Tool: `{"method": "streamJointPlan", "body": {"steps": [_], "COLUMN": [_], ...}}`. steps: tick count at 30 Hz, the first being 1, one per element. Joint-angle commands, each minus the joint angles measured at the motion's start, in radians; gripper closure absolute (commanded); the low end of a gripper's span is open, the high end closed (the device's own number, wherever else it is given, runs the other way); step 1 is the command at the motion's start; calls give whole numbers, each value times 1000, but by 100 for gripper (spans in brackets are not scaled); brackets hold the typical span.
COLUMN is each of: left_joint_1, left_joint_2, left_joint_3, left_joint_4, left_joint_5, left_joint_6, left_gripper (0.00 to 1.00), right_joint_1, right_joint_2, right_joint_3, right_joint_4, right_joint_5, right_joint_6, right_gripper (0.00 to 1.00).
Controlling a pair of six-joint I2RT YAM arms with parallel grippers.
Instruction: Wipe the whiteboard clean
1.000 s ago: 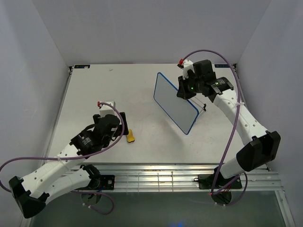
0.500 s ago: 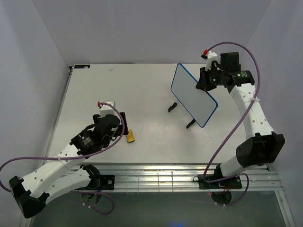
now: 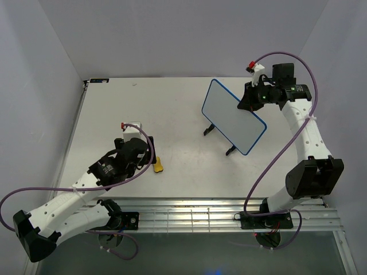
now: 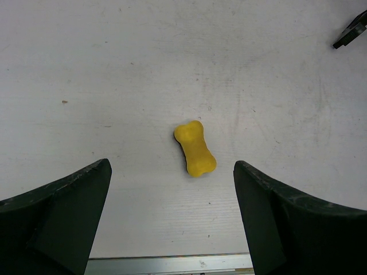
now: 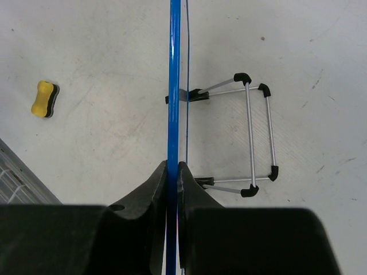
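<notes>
The whiteboard point(image 3: 232, 116), white with a thin blue frame, is held tilted just above its wire stand with black feet at the table's right side; its face shows no marks. My right gripper point(image 3: 248, 98) is shut on its upper right edge; in the right wrist view the blue frame point(image 5: 174, 86) runs edge-on between the jaws point(image 5: 173, 169). The yellow peanut-shaped eraser point(image 3: 158, 165) lies flat on the table. My left gripper point(image 3: 144, 156) is open just left of it; in the left wrist view the eraser point(image 4: 195, 148) lies ahead between the spread fingers point(image 4: 172, 189), untouched.
The board's wire stand point(image 5: 252, 137) rests on the table behind the board. The table's metal front rail point(image 3: 200, 200) runs just below the eraser. White enclosure walls point(image 3: 46, 86) stand to the left, back and right.
My right gripper swung the whiteboard to the right and turned its face more toward the camera, then shifted it slightly left. My left gripper hardly moved.
</notes>
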Motion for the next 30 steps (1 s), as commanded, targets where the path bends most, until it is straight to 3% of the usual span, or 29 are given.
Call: {"method": "streamJointPlan", "body": {"steps": [1,24,30], "left_joint_1": [3,5,3], "left_joint_2": [-5,-10,-11], "left_joint_3": [-5,-10,-11], "left_joint_4": [2,16,20], "left_joint_5": [-1,22,22], "left_joint_6": [12,32,37], "left_gripper": [2,2,2], "right_joint_1": [-6,-38,-51], "right_joint_2": [-2,0,34], "right_joint_3": [20,-132,-126], "right_joint_4": [37,86,86], "right_joint_5": [-111,-25,-2], "right_joint_6": [-41,-132,-126], "right_gripper": [92,92,71]}}
